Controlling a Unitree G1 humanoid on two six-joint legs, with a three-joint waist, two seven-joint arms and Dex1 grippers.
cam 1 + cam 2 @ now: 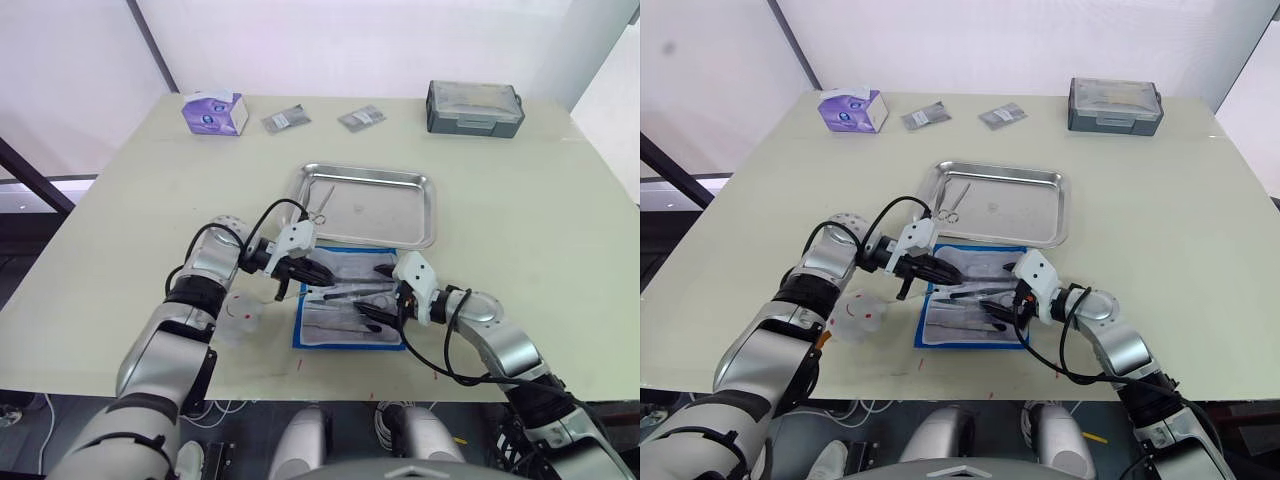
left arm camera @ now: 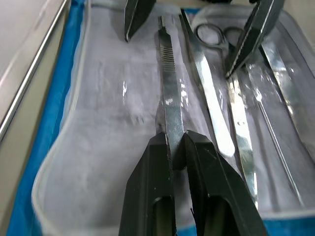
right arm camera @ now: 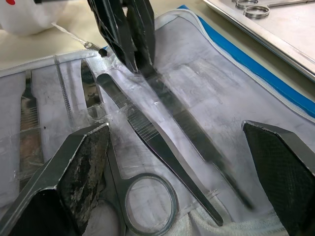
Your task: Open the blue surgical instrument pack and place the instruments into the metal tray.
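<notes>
Judging from how things lie, we are partway through: the pack (image 1: pixel 350 305) lies open on the desk (image 1: pixel 540 200), just in front of the tray (image 1: pixel 385 205), and one pair of scissors (image 1: pixel 322 203) already rests in the tray's left end. The other instruments (image 3: pixel 147 132) are still in the pack's clear pockets — a ring-handled pair, flat tweezers or forceps, and a few slimmer tools.

Our left end effector (image 2: pixel 174 157) has its fingers pressed together on the end of one flat, ribbed tool (image 2: pixel 170 93), pinching it where it lies in the pack. Our right end effector (image 3: pixel 177 162) hovers just over the pack's near-right part with its fingers spread wide, holding nothing; the ring handle sits between them below.

What is left, as we read it: lifting this tool out, carrying it to the tray, then repeating for each remaining piece.

Some things stay unclear. We cannot tell whether the pinched tool is free of its plastic sleeve or caught under it — the film glares and wrinkles. We cannot count the tools exactly, since both arms cover the pack's middle in the head views. The far tips of the tools on the pack's right side are cut off in the wrist views.
</notes>
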